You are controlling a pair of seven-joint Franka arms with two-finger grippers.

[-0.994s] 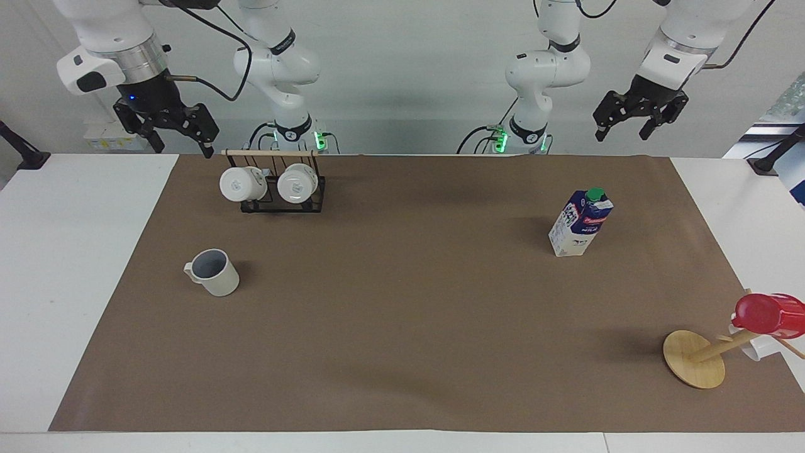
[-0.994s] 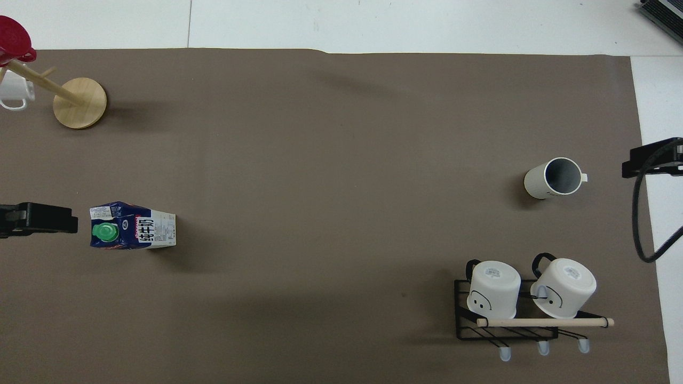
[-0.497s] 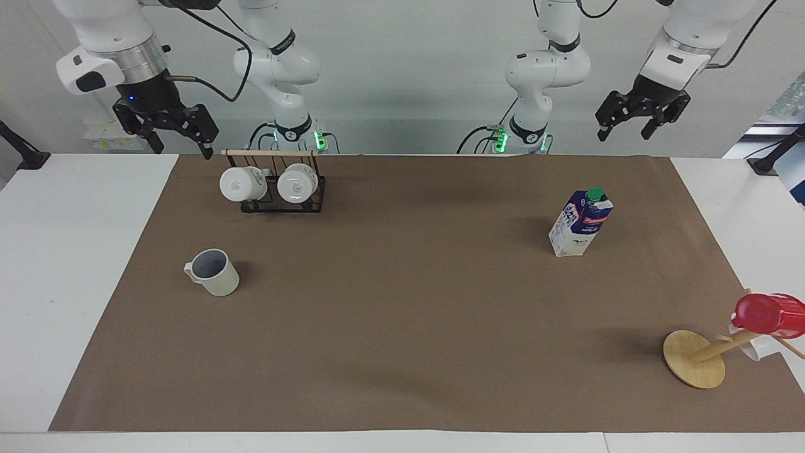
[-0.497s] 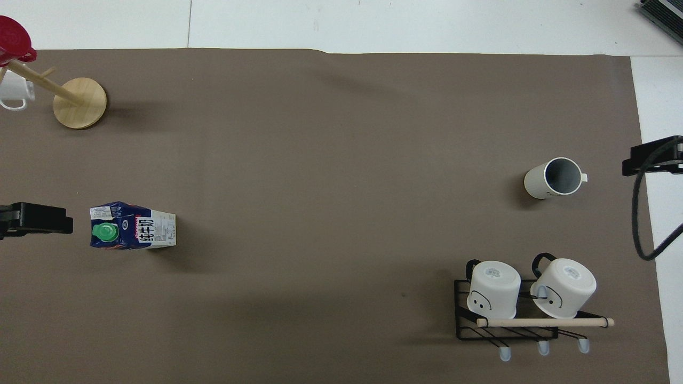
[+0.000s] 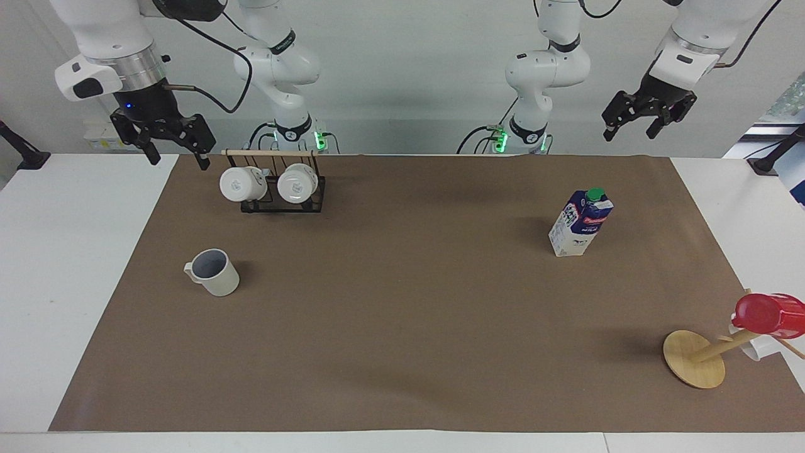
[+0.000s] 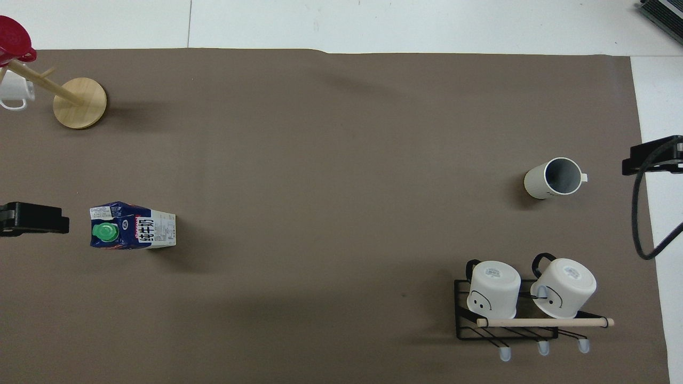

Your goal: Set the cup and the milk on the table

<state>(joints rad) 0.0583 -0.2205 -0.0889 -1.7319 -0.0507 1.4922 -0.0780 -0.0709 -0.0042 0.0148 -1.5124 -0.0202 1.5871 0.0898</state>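
Here the off-white mug [image 5: 214,272] and milk carton [image 5: 580,223] stand apart on the brown sheet [image 5: 402,314]. Left gripper [image 5: 636,127] and right gripper [image 5: 177,155] hang raised, jaws spread, holding nothing.

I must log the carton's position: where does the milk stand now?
The milk stands upright on the brown sheet toward the left arm's end of the table, nearer to the robots than the wooden stand.
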